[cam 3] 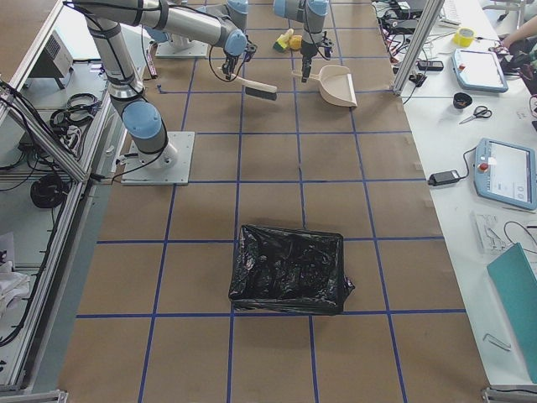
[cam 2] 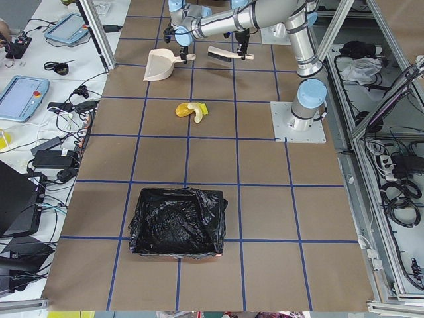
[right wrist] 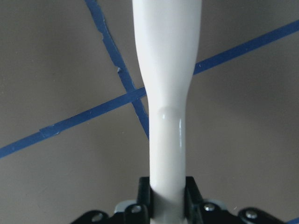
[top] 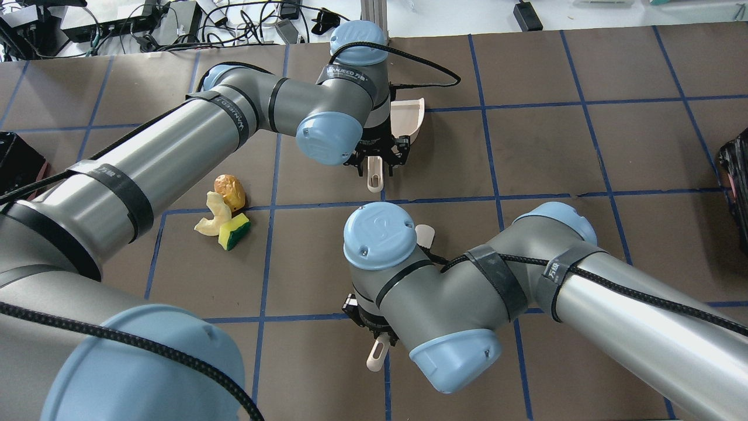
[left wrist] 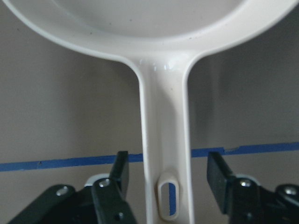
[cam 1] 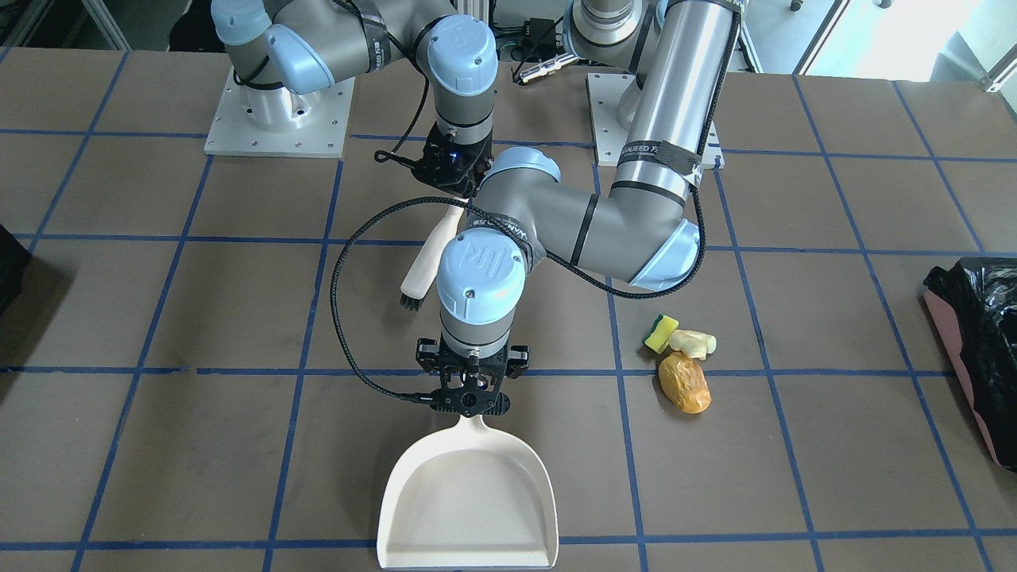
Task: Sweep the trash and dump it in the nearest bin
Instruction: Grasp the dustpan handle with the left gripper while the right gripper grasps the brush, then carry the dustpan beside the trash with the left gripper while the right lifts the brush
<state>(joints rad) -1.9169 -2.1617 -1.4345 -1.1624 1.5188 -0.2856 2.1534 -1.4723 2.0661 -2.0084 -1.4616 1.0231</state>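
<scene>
The trash lies in a tight cluster: a yellow-green sponge chunk, a cream curved piece and a golden-brown lump. A cream dustpan lies flat on the table. My left gripper is open, its fingers standing on either side of the dustpan handle with gaps. My right gripper is shut on the white handle of a brush, which is behind the dustpan. The trash is on the robot's left of both tools. The pink bin with a black bag sits at the table's left end.
A second container with a black bag stands toward the table's right end. Both arms cross close together over the table's middle. Blue tape lines grid the brown tabletop. The arm bases are at the robot's edge.
</scene>
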